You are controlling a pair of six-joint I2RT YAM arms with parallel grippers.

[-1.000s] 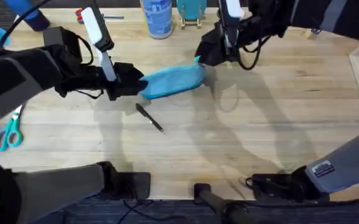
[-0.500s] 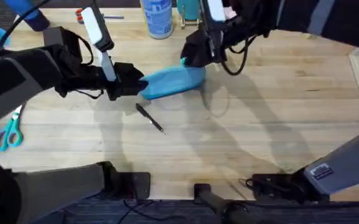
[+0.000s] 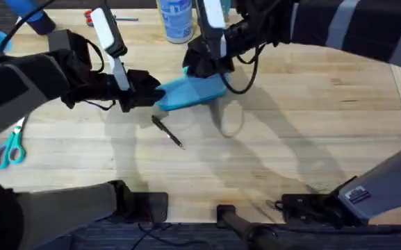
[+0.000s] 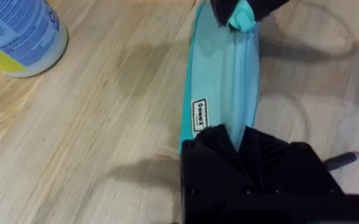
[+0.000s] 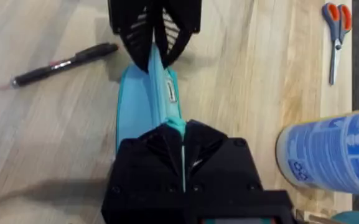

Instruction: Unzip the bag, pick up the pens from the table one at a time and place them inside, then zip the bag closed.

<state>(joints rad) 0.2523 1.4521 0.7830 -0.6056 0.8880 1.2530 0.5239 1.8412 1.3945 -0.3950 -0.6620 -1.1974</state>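
The turquoise bag (image 3: 194, 92) lies on the table (image 3: 283, 132) at the back middle, held from both sides. My left gripper (image 3: 155, 94) is shut on the bag's left end; in the left wrist view the bag (image 4: 219, 93) runs away from my black fingers. My right gripper (image 3: 193, 68) is shut on the zipper pull on top of the bag (image 5: 147, 99), partway along its length. A dark pen (image 3: 167, 130) lies just in front of the bag; the pen (image 5: 64, 63) also shows in the right wrist view beside the left gripper (image 5: 154, 34).
A blue-and-white cylindrical container (image 3: 175, 19) stands behind the bag. Teal-handled scissors (image 3: 9, 147) lie at the left edge, orange-handled scissors (image 5: 336, 34) at the back. A teal stand (image 3: 214, 14) is at the back. Bare table spreads to the front and right.
My right gripper has moved left along the top of the bag, from its right end toward the middle. The left gripper, the bag's left end and the pen stayed put.
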